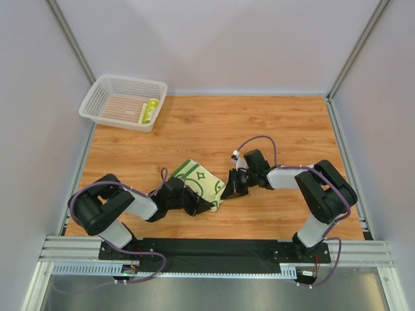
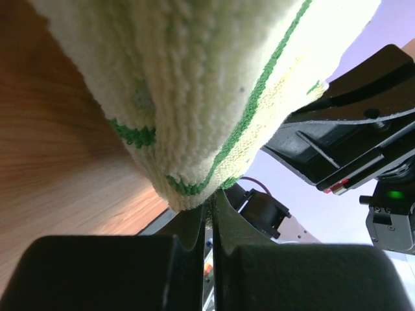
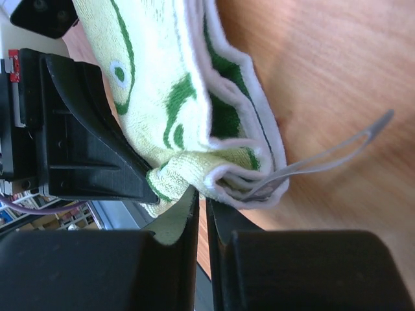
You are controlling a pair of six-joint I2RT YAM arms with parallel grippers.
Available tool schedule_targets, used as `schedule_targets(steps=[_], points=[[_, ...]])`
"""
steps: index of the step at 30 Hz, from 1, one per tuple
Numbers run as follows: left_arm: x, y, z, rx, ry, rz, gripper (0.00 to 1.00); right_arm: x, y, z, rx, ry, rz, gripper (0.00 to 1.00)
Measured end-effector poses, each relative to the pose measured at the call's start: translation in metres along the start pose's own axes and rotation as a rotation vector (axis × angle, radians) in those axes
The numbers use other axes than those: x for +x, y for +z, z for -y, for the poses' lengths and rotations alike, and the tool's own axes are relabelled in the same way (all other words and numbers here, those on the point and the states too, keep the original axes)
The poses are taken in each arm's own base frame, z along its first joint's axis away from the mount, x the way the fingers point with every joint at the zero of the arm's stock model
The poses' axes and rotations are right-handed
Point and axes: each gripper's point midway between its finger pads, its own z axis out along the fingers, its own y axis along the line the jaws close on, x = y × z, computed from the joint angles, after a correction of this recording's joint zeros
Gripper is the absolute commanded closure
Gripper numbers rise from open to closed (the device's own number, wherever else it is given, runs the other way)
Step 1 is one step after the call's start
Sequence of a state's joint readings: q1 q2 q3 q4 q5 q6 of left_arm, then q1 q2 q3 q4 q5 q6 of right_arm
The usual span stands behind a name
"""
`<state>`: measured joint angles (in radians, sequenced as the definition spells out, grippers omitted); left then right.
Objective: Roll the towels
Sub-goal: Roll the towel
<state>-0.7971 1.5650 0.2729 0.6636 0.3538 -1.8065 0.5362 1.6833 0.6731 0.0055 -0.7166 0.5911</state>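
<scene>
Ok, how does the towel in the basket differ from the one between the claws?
Colour: the bright yellow-green towel is plain; the cream towel with green swirls is patterned. Shape: the yellow-green one looks tightly rolled; the cream one lies folded, mostly flat. Place: the first sits in the white plastic mesh basket; the second lies on the wooden table, pinched by the left claw and right claw. Both are small cloths.

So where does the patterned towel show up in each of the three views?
Top external: towel just below centre, between the left fingers and right fingers.
Left wrist: fills the upper middle, its edge dipping to the left fingers.
Right wrist: upper left to centre, folded corner at the right fingers.
Shared landmark: the wooden table, visible beside the towel in all three.
</scene>
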Motion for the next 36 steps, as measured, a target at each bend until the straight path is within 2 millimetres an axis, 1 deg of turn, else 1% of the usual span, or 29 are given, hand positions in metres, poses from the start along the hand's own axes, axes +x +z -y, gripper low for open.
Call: schedule_targets(steps=[5,9,11,12,13,14,16,18,21,23,26,32,36], points=[[-0.002,0.000,0.000,0.000,0.003,0.005,1.00,-0.007,0.007,0.001,-0.007,0.009,-0.002,0.93],[-0.004,-0.001,-0.008,-0.033,0.038,0.012,0.97,-0.008,0.013,0.003,-0.015,0.033,-0.018,0.93],[-0.006,-0.001,-0.014,-0.061,0.050,0.022,0.98,-0.010,0.014,0.003,-0.010,0.041,-0.018,0.94],[-0.007,-0.002,-0.016,-0.073,0.054,0.029,0.99,-0.011,0.014,0.003,0.000,0.048,-0.017,0.92],[-0.008,-0.003,-0.019,-0.085,0.057,0.034,1.00,-0.013,0.014,0.005,0.019,0.054,-0.015,0.90],[-0.009,-0.004,-0.020,-0.093,0.059,0.036,1.00,-0.014,0.014,0.007,0.042,0.061,-0.011,0.81],[-0.009,-0.004,-0.022,-0.103,0.061,0.036,1.00,-0.015,0.012,0.007,0.057,0.071,-0.006,0.68],[-0.009,-0.003,-0.023,-0.101,0.064,0.032,1.00,-0.018,0.005,0.006,0.079,0.057,0.025,0.54],[-0.009,0.002,-0.021,-0.073,0.087,0.019,1.00,-0.013,-0.010,0.008,0.124,0.025,0.081,0.46],[-0.010,0.008,-0.015,-0.030,0.114,0.012,1.00,-0.005,-0.018,0.013,0.146,0.026,0.102,0.46],[-0.012,0.014,-0.009,0.022,0.142,0.010,1.00,0.003,-0.022,0.016,0.147,0.026,0.113,0.46],[-0.011,0.014,-0.004,0.062,0.159,0.010,1.00,-0.002,-0.013,0.010,0.068,0.033,0.136,0.47],[-0.009,0.011,-0.003,0.054,0.152,-0.005,1.00,-0.010,-0.004,0.005,0.005,0.037,0.158,0.49]])
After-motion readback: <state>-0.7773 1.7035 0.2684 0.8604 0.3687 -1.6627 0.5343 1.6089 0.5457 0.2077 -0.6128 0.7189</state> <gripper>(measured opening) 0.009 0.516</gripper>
